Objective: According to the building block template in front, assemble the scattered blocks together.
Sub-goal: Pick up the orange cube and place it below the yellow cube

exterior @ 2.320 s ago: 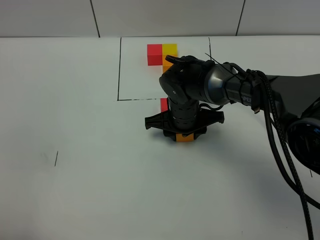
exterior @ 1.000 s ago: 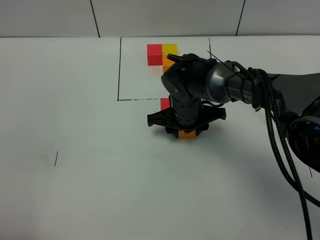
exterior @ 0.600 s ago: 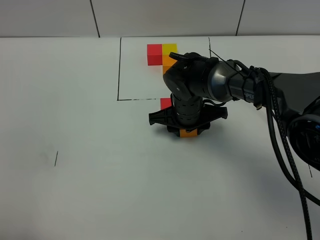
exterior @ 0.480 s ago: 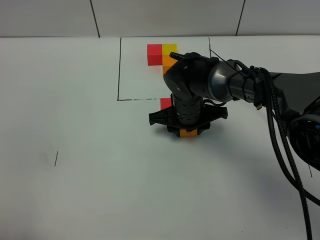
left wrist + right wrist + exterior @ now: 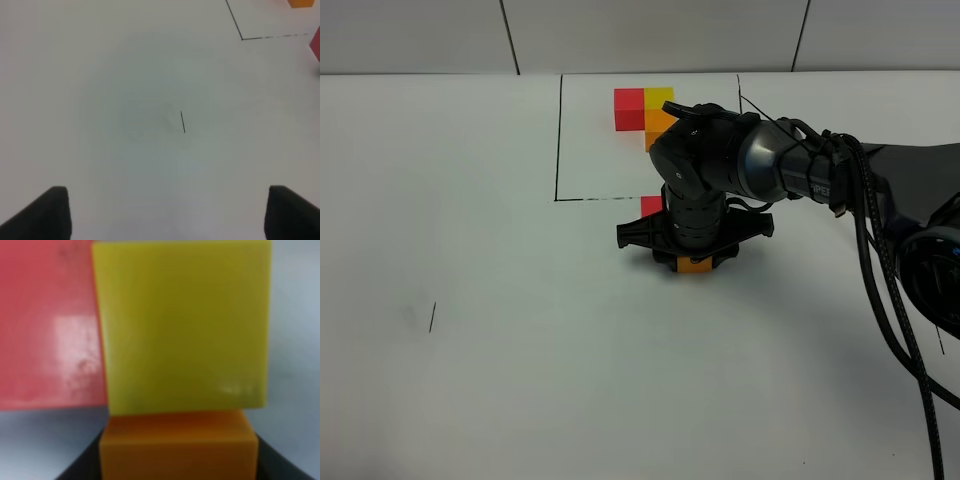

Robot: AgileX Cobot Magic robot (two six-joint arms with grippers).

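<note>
Three loose matte cubes, one red (image 5: 50, 325), one yellow (image 5: 182, 325), one orange (image 5: 694, 266), sit clustered below the L-shaped template (image 5: 646, 108). Right gripper (image 5: 692, 255) clenches the orange cube; press it flush under yellow. Left gripper (image 5: 160, 220) hangs released, well apart.

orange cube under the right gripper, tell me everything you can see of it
The orange cube is plain, matte and sharp-edged. In the right wrist view it sits against one face of the yellow cube, with the red cube beside that one. From the high camera only a sliver shows below the right gripper, resting on the white table just outside the marked square. The wrist view shows dark gripper parts on either side of it.
</note>
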